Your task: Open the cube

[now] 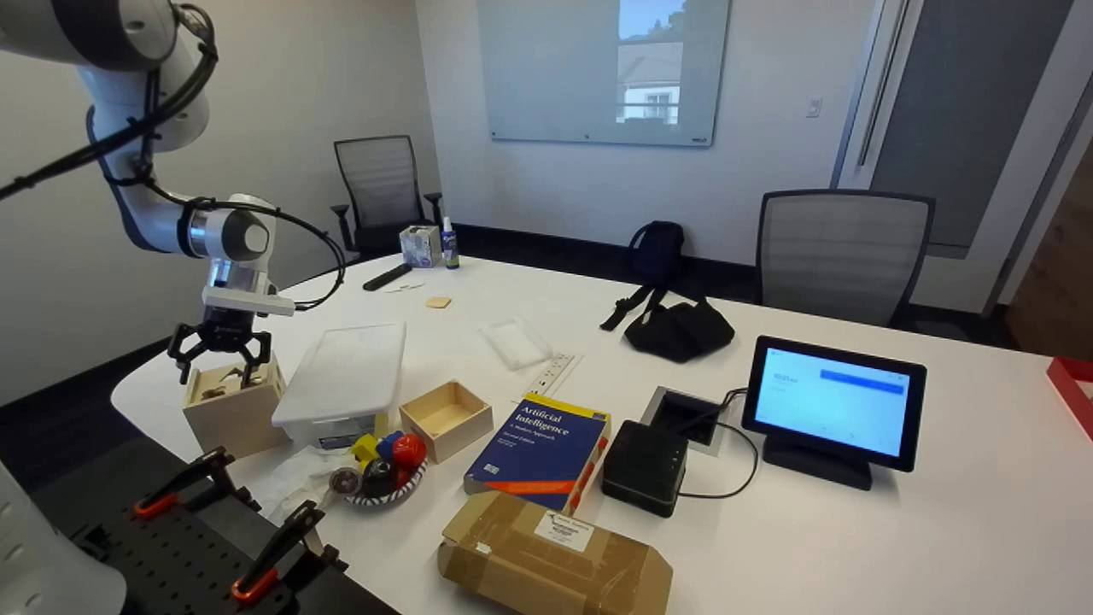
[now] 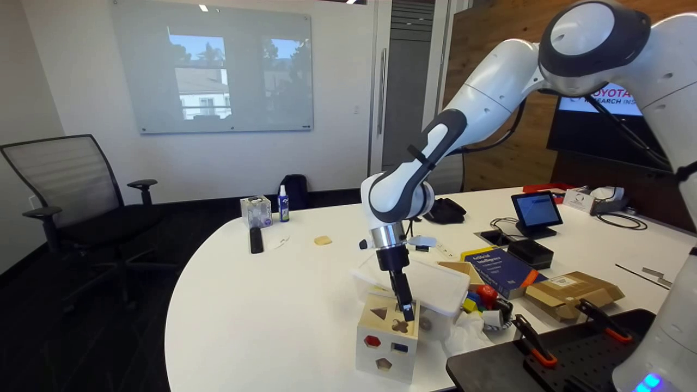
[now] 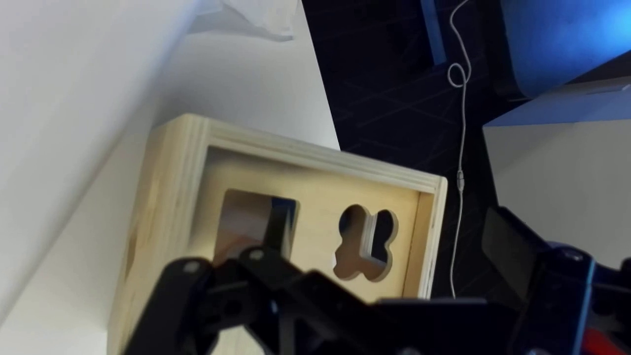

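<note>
The light tan wooden cube (image 1: 239, 423) stands upright at the table's edge. In an exterior view, the cube (image 2: 385, 351) shows shaped holes in its side and top. In the wrist view, the cube's top panel (image 3: 315, 217) sits recessed inside a raised rim, with a rectangular and a clover-shaped hole. My gripper (image 1: 215, 376) is open, pointing down at the cube's top. In the wrist view, one finger of the gripper (image 3: 394, 236) is over the rectangular hole and the other is outside the rim. I cannot tell whether the finger is inside the hole. The gripper also shows in an exterior view (image 2: 407, 313).
A translucent container with a white lid (image 1: 350, 367) stands close beside the cube. Beyond it are a small open wooden box (image 1: 448, 418), a bowl of colored toys (image 1: 388, 491), a blue book (image 1: 538, 448) and a cardboard box (image 1: 555, 555). Clamps (image 1: 282, 547) sit on the robot's mount.
</note>
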Controlling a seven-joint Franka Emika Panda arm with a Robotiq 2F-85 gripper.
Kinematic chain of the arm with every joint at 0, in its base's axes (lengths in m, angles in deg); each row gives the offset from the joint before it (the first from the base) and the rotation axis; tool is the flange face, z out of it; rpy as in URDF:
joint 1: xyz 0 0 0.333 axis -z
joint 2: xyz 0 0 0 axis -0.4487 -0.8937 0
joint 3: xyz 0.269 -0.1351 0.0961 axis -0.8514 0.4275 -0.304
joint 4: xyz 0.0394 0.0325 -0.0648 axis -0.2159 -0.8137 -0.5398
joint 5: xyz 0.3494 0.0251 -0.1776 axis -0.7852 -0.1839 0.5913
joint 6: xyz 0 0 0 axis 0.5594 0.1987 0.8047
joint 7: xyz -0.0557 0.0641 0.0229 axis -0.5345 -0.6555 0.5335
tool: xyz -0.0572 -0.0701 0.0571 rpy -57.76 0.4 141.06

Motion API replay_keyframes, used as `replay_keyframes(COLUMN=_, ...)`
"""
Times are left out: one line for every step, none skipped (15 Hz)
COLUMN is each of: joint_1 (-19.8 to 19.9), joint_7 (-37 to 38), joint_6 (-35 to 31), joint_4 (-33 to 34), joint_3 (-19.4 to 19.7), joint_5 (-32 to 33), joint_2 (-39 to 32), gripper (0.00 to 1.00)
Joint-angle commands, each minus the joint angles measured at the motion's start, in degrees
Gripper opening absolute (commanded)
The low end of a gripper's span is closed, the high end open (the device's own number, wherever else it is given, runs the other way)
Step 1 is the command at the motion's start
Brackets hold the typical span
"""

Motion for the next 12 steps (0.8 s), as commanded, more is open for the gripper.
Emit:
replay_keyframes(joint_1=-0.55, joint_7=0.84, joint_6=1.61, joint_4=1.71, joint_3=-0.07, joint_5=1.26, joint_2=-1.04, gripper=1.0)
replay_keyframes(joint_1=-0.57, joint_7=0.84, joint_6=1.46, joint_4=1.84, joint_3=-0.05, joint_5=1.34, joint_2=-1.22, gripper=1.0)
replay_keyframes(joint_1=-0.69, joint_7=0.9, joint_6=1.48, joint_4=2.01, joint_3=0.01, joint_5=1.55, joint_2=-1.39, gripper=1.0)
replay_keyframes(joint_1=-0.75, joint_7=0.92, joint_6=1.5, joint_4=2.2, joint_3=0.05, joint_5=1.76, joint_2=-1.53, gripper=1.0)
replay_keyframes(joint_1=-0.87, joint_7=0.95, joint_6=1.47, joint_4=2.48, joint_3=0.11, joint_5=2.09, joint_2=-1.72, gripper=1.0)
replay_keyframes(joint_1=-0.92, joint_7=0.91, joint_6=1.49, joint_4=2.71, joint_3=0.11, joint_5=2.38, joint_2=-1.9, gripper=1.0)
replay_keyframes(joint_1=-0.95, joint_7=0.77, joint_6=1.44, joint_4=2.97, joint_3=0.08, joint_5=2.69, joint_2=-2.11, gripper=1.0)
replay_keyframes(joint_1=-0.97, joint_7=0.63, joint_6=1.45, joint_4=3.29, joint_3=0.02, joint_5=2.97, joint_2=-2.32, gripper=1.0)
replay_keyframes(joint_1=-1.05, joint_7=0.59, joint_6=1.47, joint_4=3.66, joint_3=0.01, joint_5=3.34, joint_2=-2.55, gripper=1.0)
replay_keyframes(joint_1=-1.06, joint_7=0.37, joint_6=1.49, joint_4=4.02, joint_3=-0.09, joint_5=3.6, joint_2=-2.87, gripper=1.0)
replay_keyframes(joint_1=-1.06, joint_7=0.09, joint_6=1.55, joint_4=4.45, joint_3=-0.23, joint_5=3.72, joint_2=-3.26, gripper=1.0)
replay_keyframes(joint_1=-1.11, joint_7=-0.09, joint_6=1.67, joint_4=4.8, joint_3=-0.3, joint_5=3.78, joint_2=-3.57, gripper=1.0)
